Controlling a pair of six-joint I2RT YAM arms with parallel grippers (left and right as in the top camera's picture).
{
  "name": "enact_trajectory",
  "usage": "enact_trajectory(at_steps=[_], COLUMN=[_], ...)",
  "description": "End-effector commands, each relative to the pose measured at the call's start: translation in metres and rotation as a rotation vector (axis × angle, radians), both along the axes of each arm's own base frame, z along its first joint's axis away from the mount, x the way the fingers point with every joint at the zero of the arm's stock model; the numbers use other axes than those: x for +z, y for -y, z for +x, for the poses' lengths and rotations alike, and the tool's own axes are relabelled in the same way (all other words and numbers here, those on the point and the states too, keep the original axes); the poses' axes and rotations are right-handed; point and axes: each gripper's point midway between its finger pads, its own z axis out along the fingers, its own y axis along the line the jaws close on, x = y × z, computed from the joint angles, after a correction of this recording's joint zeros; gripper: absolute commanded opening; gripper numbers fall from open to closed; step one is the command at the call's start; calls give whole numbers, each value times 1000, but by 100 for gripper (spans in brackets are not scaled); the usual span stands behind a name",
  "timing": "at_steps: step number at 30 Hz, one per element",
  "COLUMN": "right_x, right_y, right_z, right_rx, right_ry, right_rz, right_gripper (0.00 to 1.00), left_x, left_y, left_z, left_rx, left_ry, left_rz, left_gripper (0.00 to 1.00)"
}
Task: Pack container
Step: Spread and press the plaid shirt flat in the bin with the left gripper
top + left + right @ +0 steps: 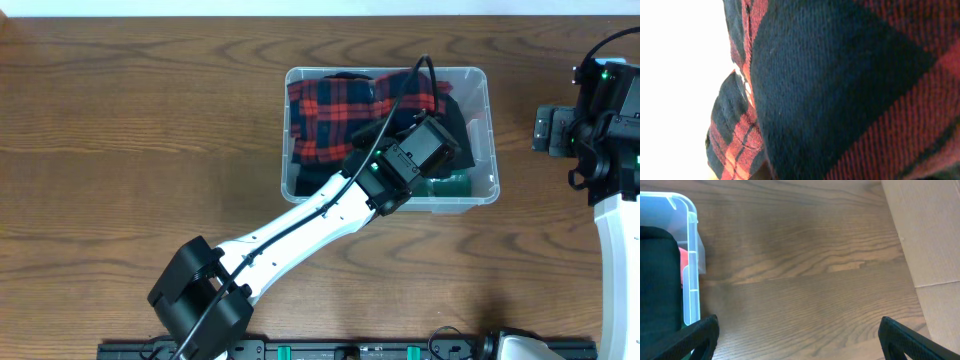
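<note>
Now my left claw (440,152) is above the bin (487,130), packing the shirt (330,110) pressed against it; whether it grips, I cannot tell. My right claw (797,345) gapes wide, bin to its left. Next, I judge: tuck the shirt flat.

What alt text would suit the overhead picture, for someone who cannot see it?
A white robot arm reaches over a clear plastic rectangular bin on a brown wooden table, its left pincer above red-and-black plaid cloth. The right pincer sits off to the bin's right.
</note>
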Motion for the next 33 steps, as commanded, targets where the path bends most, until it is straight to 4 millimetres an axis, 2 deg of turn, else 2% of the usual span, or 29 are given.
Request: enact_trajectory(at_steps=[1,4,10,11,12,13,14,16,18,21,24,25,31,32,33], right_x=[5,5,5,5,5,6,5,5,5,5,5,5,5,5,5], right_y=[3,3,3,3,3,3,3,3,3,3,3,3,3,3,3], right_z=[-1,-1,-1,-1,-1,-1,-1,-1,-1,-1,-1,-1,-1,-1,-1], right_rx=[-23,-23,-23,-23,-23,-23,-23,-23,-23,-23,-23,-23,-23,-23,-23], right_ry=[18,18,18,18,18,19,18,18,18,18,18,18,18,18,18], right_rz=[2,2,2,2,2,2,2,2,2,2,2,2,2,2,2], right_gripper=[99,99,99,99,99,99,99,99,99,99,99,99,99,99,99], left_x=[6,0,-12,-15,-19,-20,-20,-19,-17,-16,-7,-2,46,55,62], left_y=[9,18,19,20,20,20,20,20,20,17,15,15,22,22,22], left_z=[-2,-8,-7,-7,-7,-7,-7,-7,-7,-13,-24,-28,-66,-71,-74], left_rx=[30,7,25,26,27,27,27,27,28,36,24,15,-95,-113,-125], left_ry=[-20,-74,-91,-95,-99,-100,-101,-99,-98,-115,-127,-131,-171,-175,-174], left_rz=[-118,-171,-167,-160,-155,-153,-152,-156,-158,-161,-163,-169,-287,-314,-336], left_gripper=[6,6,6,10,29,43,50,73,83,86,90,93,93,85,66])
